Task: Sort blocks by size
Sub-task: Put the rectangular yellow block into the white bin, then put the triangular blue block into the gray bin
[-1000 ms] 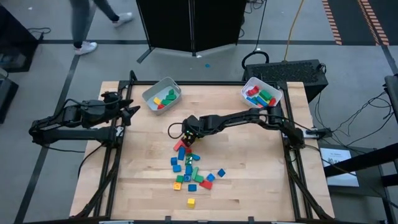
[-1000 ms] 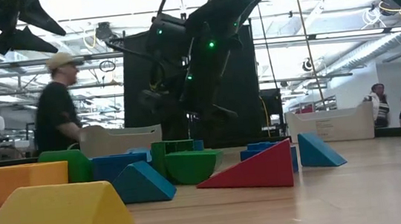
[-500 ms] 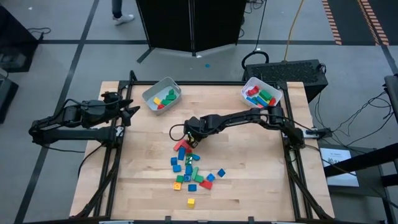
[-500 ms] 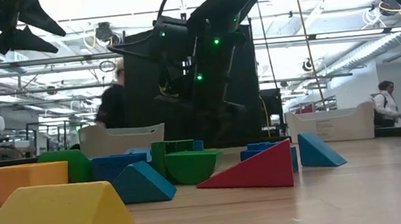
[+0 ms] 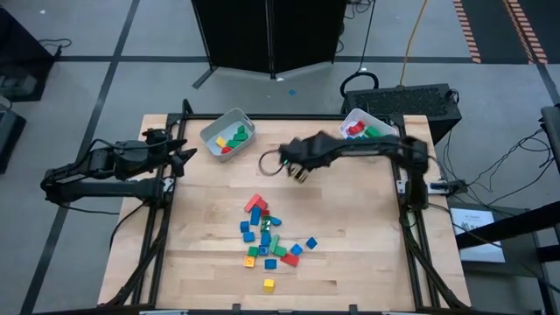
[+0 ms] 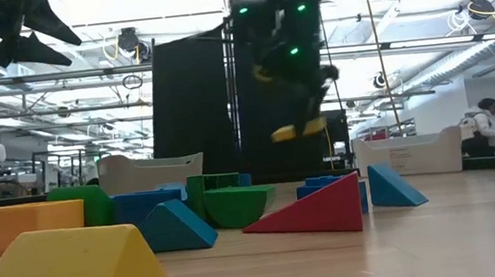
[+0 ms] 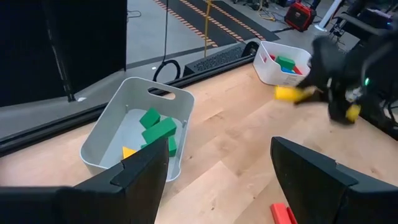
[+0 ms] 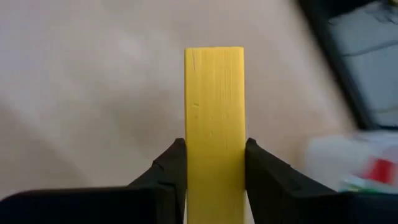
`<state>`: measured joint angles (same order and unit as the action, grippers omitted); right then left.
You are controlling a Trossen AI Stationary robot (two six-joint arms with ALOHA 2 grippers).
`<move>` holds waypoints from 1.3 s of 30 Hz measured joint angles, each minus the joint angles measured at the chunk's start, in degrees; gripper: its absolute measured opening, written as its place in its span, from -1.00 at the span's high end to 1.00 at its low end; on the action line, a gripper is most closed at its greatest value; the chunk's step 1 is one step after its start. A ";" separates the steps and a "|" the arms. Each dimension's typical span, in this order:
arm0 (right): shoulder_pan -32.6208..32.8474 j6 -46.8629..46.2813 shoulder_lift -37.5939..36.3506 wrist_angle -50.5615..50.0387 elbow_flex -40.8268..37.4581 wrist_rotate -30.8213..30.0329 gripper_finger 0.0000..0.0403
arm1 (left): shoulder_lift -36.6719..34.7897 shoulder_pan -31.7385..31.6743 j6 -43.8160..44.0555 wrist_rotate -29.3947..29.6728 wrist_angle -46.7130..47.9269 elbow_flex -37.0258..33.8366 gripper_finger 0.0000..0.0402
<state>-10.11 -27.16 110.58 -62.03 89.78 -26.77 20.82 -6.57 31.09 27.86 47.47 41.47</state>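
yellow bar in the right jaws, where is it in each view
High: yellow bar barely shows under the right gripper, mid-table.
Low: upper centre, in the air.
Left wrist: upper right.
Right wrist: centre, between the jaws.
Shared landmark: right bin.

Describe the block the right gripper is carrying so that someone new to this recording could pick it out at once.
Look above the bare middle of the wooden table, between the grey bin and the white bin, where the right gripper hangs in the air. Clamped between its fingers is a long yellow bar. Unlike the loose blocks heaped on the table nearer the front, it is lifted clear of the wood.
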 joint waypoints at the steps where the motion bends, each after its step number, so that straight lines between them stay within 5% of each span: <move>1: -1.51 -0.07 -2.37 -0.31 -1.59 -0.61 0.49 | 0.02 0.00 0.00 0.22 0.02 -0.02 -0.40; 11: -21.66 -8.58 -27.24 3.28 -24.59 -5.65 0.49 | 0.02 0.00 0.02 2.85 0.06 -0.01 -0.40; 18: -31.42 -7.53 -30.13 10.71 -33.09 -2.27 0.49 | 0.02 0.00 0.01 5.53 0.06 -0.01 -0.40; 21: -32.70 -5.33 -29.19 13.58 -34.08 1.81 0.20 | 0.02 0.00 0.03 5.57 0.04 -0.01 -0.40; 25: -33.01 -3.65 -28.89 15.40 -34.25 6.34 -0.33 | 0.02 0.00 0.11 5.55 0.04 0.01 -0.40; 28: -32.92 -0.50 -29.89 18.86 -34.17 15.52 -0.56 | 0.02 -0.01 0.13 5.55 0.04 0.00 -0.40; 35: -23.71 0.02 -32.71 25.63 -32.70 42.71 -0.59 | 0.02 0.00 0.15 5.51 0.02 0.00 -0.40; 39: -10.31 -2.30 -33.46 25.42 -32.72 44.50 -0.54 | 0.02 -0.01 0.17 5.48 0.02 -0.01 -0.40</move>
<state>-20.42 -29.45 77.12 -36.61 57.06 17.74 20.84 -6.58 31.27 33.34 47.48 41.46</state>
